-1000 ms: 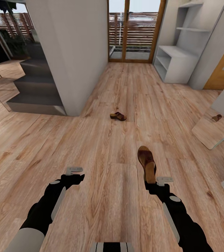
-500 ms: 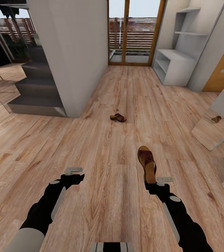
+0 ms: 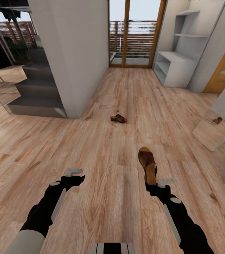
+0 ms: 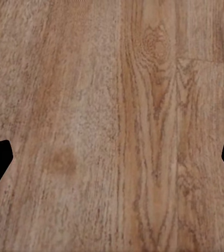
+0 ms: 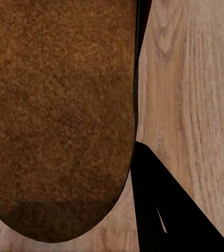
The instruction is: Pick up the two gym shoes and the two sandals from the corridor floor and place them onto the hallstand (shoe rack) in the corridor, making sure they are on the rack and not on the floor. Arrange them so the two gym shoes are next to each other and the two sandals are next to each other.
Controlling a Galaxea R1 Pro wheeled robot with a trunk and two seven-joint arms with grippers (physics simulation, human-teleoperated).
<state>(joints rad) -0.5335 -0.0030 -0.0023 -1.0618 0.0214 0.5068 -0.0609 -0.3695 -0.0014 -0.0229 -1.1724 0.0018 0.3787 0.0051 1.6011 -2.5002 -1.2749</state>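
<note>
Wood-plank corridor floor [image 3: 101, 197], hallstand [image 3: 177, 67] far end; right gripper [image 3: 154, 183] jaws gripping sandal [image 3: 147, 164], left gripper [image 3: 73, 173] jaws wide.

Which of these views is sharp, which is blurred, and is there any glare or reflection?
Head view: mostly sharp, with bright daylight behind the glass door and a sandal reflected in the mirror. Right wrist view: the held sandal is so close it looks soft. Left wrist view: floor grain slightly blurred, no glare.

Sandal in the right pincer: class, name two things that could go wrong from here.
1. The sandal sticks far out ahead of the right pincer, held near one end, so it may tilt or slip while carried.
2. The second sandal lies on the floor toward the rack; driving forward could knock it.
</note>
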